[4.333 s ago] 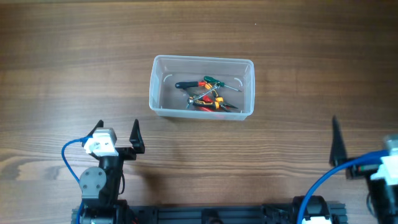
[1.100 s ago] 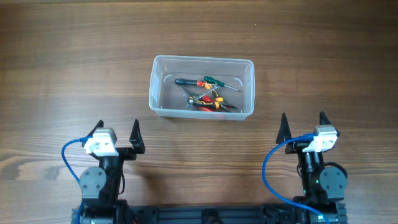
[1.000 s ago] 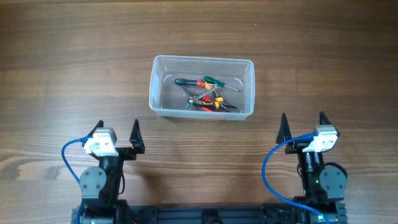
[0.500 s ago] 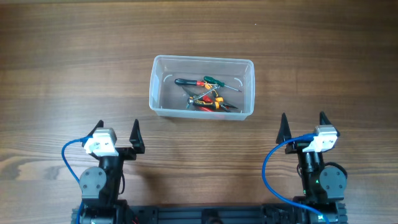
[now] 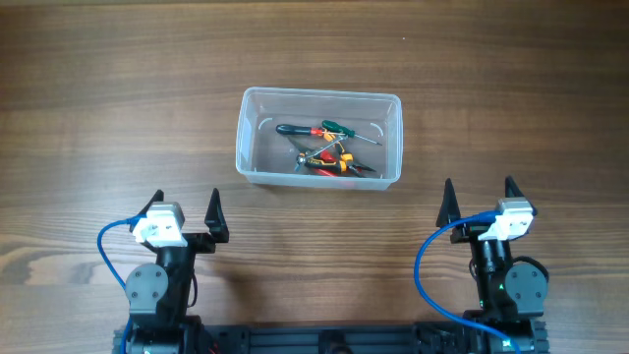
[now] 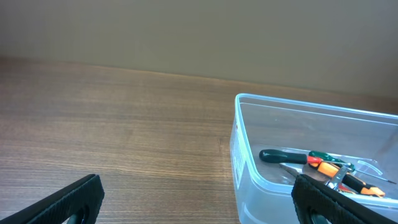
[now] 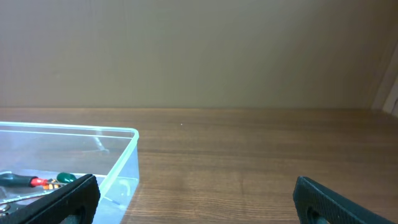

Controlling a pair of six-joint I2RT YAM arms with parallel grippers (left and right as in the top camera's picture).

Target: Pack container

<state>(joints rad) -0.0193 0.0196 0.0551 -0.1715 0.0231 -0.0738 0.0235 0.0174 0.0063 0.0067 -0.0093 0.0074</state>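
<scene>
The clear plastic container [image 5: 254, 138] stands on the wooden table at the centre. Inside it lie several small hand tools [image 5: 324, 147] with black, green, red and orange handles. The container also shows in the left wrist view [image 6: 249, 168] and the right wrist view [image 7: 118, 168], with the tools [image 6: 311, 163] inside. My left gripper [image 5: 184, 208] is open and empty near the front left, apart from the container. My right gripper [image 5: 478, 198] is open and empty near the front right. Both sets of fingers point forward, past either side of the container.
The wooden table [image 5: 98, 98] spreads all round the container. A plain beige wall [image 7: 199, 50] rises behind the table's far edge. Blue cables loop beside each arm base [image 5: 108, 256].
Over four seconds ago the right arm was at the far right edge; it has moved in to its front-right spot. Nothing has moved in the last second.
</scene>
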